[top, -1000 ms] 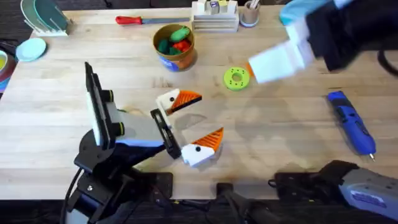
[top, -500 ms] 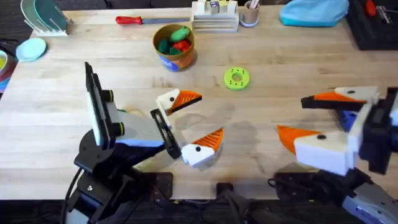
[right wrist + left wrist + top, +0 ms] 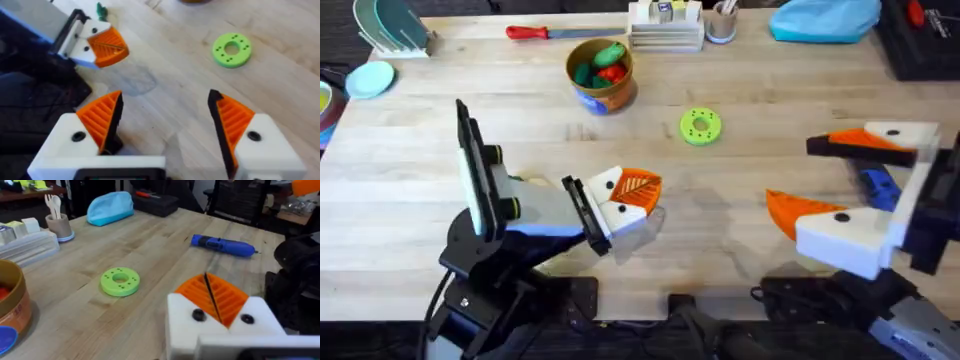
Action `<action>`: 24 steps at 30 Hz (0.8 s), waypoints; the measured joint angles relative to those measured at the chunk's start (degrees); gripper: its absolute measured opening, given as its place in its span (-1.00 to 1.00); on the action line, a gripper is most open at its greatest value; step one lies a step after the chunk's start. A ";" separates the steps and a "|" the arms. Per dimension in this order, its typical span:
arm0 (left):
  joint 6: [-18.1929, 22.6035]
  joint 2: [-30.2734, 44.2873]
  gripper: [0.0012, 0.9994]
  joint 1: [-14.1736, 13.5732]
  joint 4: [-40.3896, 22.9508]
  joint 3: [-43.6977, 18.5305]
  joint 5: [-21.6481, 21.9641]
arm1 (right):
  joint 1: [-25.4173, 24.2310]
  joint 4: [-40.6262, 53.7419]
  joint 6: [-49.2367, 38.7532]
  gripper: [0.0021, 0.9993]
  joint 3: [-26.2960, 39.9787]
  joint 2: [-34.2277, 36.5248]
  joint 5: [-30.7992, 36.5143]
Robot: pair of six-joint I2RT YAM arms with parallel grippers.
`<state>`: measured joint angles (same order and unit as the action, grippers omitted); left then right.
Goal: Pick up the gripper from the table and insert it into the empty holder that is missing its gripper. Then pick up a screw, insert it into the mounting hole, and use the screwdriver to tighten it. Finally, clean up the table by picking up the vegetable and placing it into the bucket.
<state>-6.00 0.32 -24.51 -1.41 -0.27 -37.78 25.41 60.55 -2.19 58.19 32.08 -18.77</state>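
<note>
My left gripper (image 3: 632, 192) is shut near the table's middle, its two orange ribbed pads pressed together (image 3: 210, 296) with nothing between them; it also appears as the left gripper (image 3: 102, 46) in the right wrist view. My right gripper (image 3: 790, 176) hangs open over the right side of the table, empty (image 3: 165, 102). The blue screwdriver (image 3: 876, 187) lies partly behind it and shows whole (image 3: 222, 245) in the left wrist view. The bucket (image 3: 601, 73) stands at the back with toy vegetables inside. A small dark green vegetable (image 3: 101, 9) lies beside the left arm. The loose gripper, the holder and the screw are out of view.
A lime-green ring disc (image 3: 700, 127) lies in the middle of the table. A red-handled screwdriver (image 3: 542, 32), a white organiser (image 3: 665, 25), a pen cup (image 3: 722, 20) and a blue pouch (image 3: 825, 20) line the back edge. A black case (image 3: 920, 40) sits at the back right.
My left gripper's fingers have closed together. My right arm swung down from the back right to the right side of the table and now holds there, open.
</note>
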 joint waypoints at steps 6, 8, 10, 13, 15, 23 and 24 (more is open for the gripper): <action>0.00 0.00 -0.99 0.00 0.00 0.00 0.00 | 0.00 -0.28 1.70 0.99 -0.55 0.56 12.19; 0.00 -0.01 -0.99 0.00 0.00 0.00 0.00 | -0.34 -0.26 2.68 0.99 -1.26 1.91 17.72; 0.00 0.00 -0.99 0.00 0.00 0.00 0.00 | -1.40 -0.30 3.35 0.99 -2.16 4.40 23.68; 0.00 -0.01 -0.99 0.00 0.00 0.00 0.00 | -4.51 -0.37 3.79 0.99 -3.41 9.26 31.99; 0.00 0.00 -0.99 0.00 0.00 0.00 0.00 | -7.91 -0.65 3.88 0.99 -3.72 13.20 36.47; 0.00 0.00 -0.99 0.00 -0.02 0.00 0.00 | -26.78 -6.69 -1.95 0.99 -3.74 29.10 42.40; 0.00 0.00 -0.99 0.00 -0.09 0.00 0.00 | -29.43 -7.04 -3.62 0.99 -3.74 31.10 41.80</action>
<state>-6.00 0.32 -24.51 -1.50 -0.27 -37.78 -4.02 53.51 -5.81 54.46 63.18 23.03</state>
